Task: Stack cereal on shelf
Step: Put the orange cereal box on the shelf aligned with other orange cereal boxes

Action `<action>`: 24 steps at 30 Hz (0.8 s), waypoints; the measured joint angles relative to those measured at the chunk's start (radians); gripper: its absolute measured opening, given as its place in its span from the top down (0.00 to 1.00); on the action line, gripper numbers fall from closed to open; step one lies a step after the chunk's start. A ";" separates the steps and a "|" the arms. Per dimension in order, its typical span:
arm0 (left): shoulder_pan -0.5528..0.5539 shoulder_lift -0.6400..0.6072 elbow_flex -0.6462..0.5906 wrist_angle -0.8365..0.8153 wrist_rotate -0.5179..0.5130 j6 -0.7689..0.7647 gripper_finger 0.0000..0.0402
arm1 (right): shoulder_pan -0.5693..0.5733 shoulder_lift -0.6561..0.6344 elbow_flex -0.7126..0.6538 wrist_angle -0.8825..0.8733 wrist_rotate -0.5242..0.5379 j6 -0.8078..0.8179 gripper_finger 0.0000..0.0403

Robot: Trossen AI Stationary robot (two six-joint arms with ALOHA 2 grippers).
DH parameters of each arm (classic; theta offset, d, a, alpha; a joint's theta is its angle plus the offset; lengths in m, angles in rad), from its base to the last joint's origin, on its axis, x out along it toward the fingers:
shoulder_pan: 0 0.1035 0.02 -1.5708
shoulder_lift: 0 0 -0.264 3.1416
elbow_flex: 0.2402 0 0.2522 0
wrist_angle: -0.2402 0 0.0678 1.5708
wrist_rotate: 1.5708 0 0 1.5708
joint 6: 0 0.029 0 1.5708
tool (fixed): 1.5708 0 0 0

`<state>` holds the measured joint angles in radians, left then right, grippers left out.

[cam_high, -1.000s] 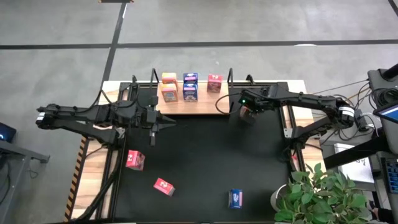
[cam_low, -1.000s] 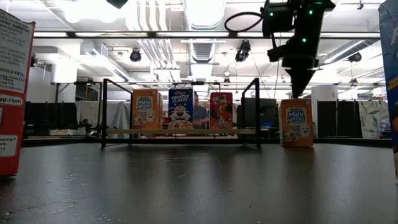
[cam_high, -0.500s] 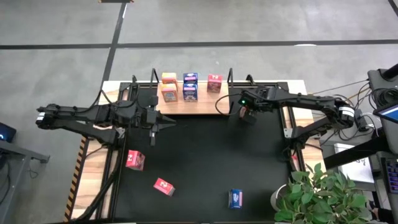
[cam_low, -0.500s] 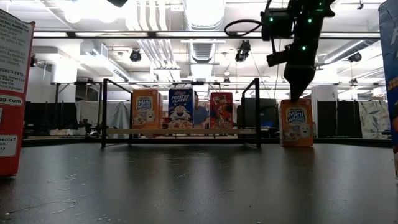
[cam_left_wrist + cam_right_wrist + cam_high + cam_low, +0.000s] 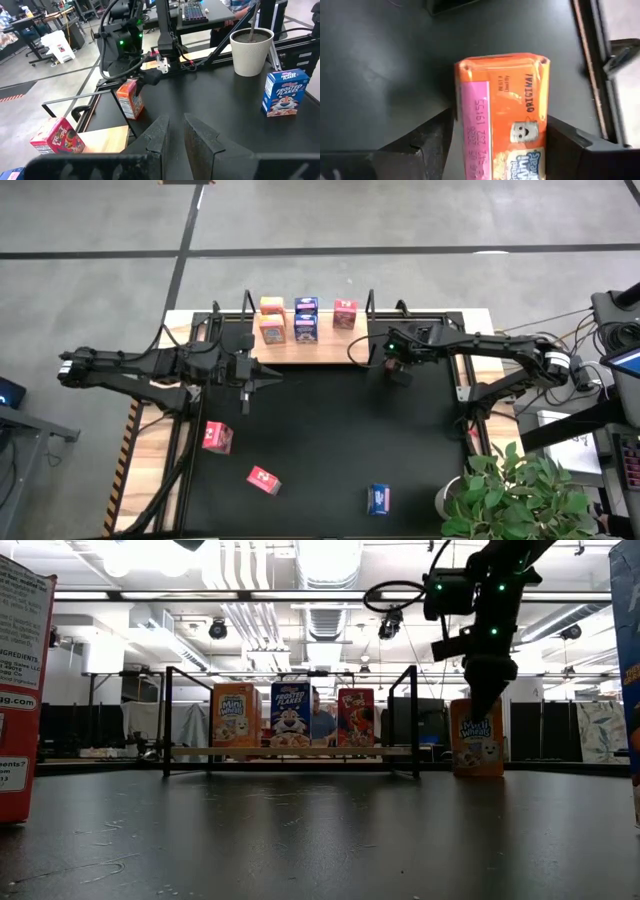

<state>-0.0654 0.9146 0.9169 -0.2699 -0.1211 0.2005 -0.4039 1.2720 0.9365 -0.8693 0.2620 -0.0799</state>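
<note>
The shelf (image 5: 330, 348) is a light-wood board with black posts at the table's far edge. On it stand two orange (image 5: 272, 328), two blue (image 5: 306, 328) and one red cereal box (image 5: 344, 314). My right gripper (image 5: 400, 366) points down on a third orange box (image 5: 477, 740), which stands on the black mat just right of the shelf. Two red boxes (image 5: 217, 436) (image 5: 263, 479) and a blue box (image 5: 378, 498) lie on the mat nearer the front. My left gripper (image 5: 247, 398) is shut and empty over the mat's left part. My right gripper pinches the orange box between its two fingers (image 5: 432, 142), one on each of two opposite sides (image 5: 465, 125) near the top. The fingers come from above, pointing down. The box leans a little, and its bottom edge (image 5: 478, 773) is down at the mat.
A potted plant in a white pot (image 5: 455, 500) stands at the near right corner. The shelf's right black post (image 5: 414, 720) is close to the left of the held box. Open mat lies between the shelf and the loose boxes.
My right gripper has come down onto the top of the orange box. The box, upright before, now leans slightly while its bottom stays on the mat.
</note>
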 joint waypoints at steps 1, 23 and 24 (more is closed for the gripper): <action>0.000 0.000 0.000 0.000 0.000 0.000 0.90 | 0.000 0.000 0.004 0.000 -0.013 0.001 0.42; -0.001 0.000 -0.009 0.001 0.025 -0.037 0.90 | 0.048 -0.002 0.092 -0.014 -0.216 0.126 0.64; -0.001 0.000 -0.014 0.001 0.026 -0.034 0.90 | 0.068 -0.003 0.098 -0.009 -0.218 0.135 0.65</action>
<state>-0.0666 0.9146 0.9032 -0.2687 -0.0952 0.1661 -0.3359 1.2694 1.0341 -0.8784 0.0445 0.0551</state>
